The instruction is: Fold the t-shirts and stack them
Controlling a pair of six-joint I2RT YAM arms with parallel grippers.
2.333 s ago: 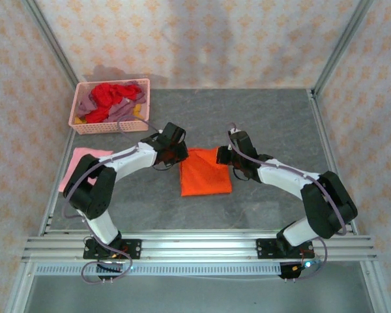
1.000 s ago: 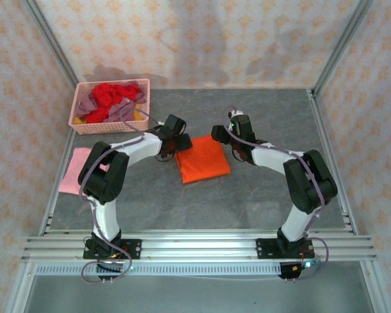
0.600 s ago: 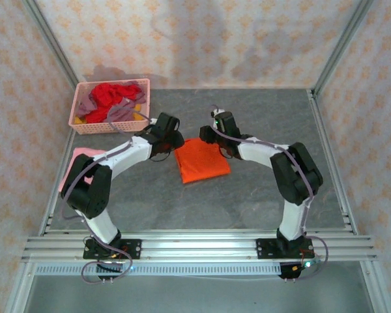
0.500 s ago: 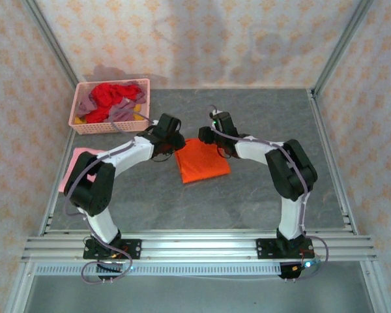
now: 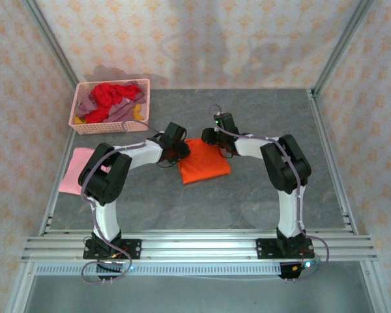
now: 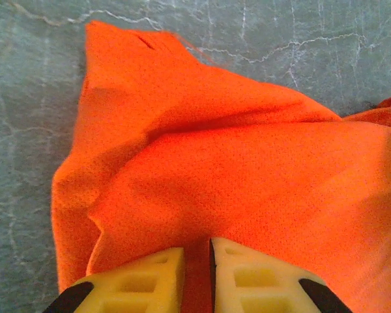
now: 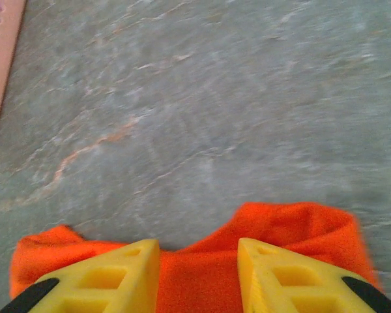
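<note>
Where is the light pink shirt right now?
In the top view, the light pink shirt lies flat at the left edge of the table, just nearer the arms' bases than the pink basket.

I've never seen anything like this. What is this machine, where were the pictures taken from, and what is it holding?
Two robot arms are bolted to a table. One picture looks down from above; the other two come from cameras on the wrists, showing their yellow fingers. On the table lie an orange shirt, a pink shirt and a basket of clothes. The left gripper pinches the orange shirt; the right gripper seems to grip its far edge.
</note>
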